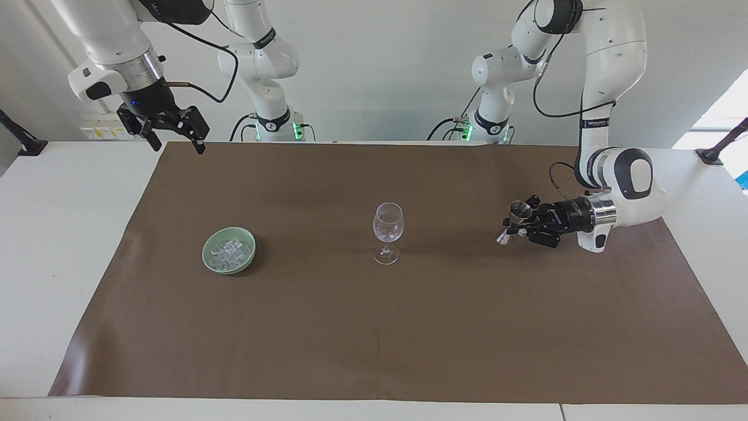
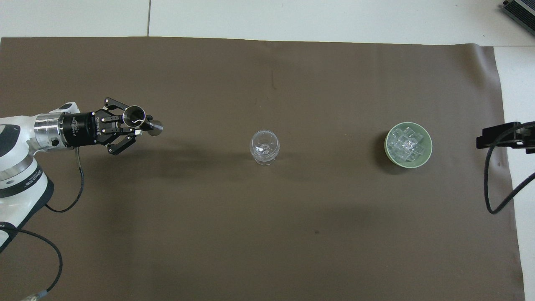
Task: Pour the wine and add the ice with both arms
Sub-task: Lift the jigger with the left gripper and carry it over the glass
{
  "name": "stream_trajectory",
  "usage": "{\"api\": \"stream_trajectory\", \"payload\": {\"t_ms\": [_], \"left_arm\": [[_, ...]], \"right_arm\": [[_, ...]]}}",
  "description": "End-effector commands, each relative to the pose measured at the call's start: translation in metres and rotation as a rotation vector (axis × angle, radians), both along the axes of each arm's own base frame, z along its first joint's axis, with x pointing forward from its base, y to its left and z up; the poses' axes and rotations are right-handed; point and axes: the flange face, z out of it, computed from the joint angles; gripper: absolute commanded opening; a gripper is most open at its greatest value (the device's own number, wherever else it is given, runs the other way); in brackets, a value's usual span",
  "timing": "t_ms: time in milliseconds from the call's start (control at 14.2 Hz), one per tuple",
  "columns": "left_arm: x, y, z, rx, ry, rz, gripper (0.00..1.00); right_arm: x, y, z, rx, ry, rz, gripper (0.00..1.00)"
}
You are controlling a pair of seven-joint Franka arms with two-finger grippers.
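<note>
My left gripper (image 1: 516, 225) (image 2: 140, 124) is shut on the waist of the small steel jigger (image 1: 518, 209) (image 2: 134, 115), the wine's vessel. It holds the jigger tilted in the air over the mat, toward the left arm's end of the table. No liquid shows. The clear stemmed wine glass (image 1: 387, 224) (image 2: 264, 146) stands upright mid-mat, apart from the jigger. The ice (image 1: 231, 251) (image 2: 406, 144) is heaped in a pale green bowl (image 1: 228, 269) (image 2: 386, 146) toward the right arm's end. My right gripper (image 1: 178, 146) hangs open and empty high over the mat's edge at the right arm's end.
A brown mat (image 1: 409, 339) (image 2: 267, 234) covers most of the white table (image 1: 64, 263). Black cables trail from both arms. A black clamp (image 1: 716, 153) sits at the table edge at the left arm's end, and another (image 1: 23, 143) at the right arm's end.
</note>
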Motion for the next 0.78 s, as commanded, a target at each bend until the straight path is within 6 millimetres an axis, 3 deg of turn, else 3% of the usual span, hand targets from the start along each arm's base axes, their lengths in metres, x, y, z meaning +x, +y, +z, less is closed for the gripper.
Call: {"api": "stream_trajectory", "payload": {"t_ms": [0, 282, 705], "left_arm": [[0.0, -0.032, 0.027, 0.039, 0.0, 0.038, 0.0], [-0.002, -0.095, 0.063, 0.137, 0.028, 0.075, 0.0], [-0.022, -0.162, 0.115, 0.224, 0.0, 0.121, 0.0]], "right_arm": [[-0.008, 0.0, 0.001, 0.004, 0.001, 0.017, 1.0], [-0.008, 0.0, 0.001, 0.004, 0.001, 0.017, 1.0], [-0.008, 0.0, 0.001, 0.004, 0.001, 0.017, 1.0]]}}
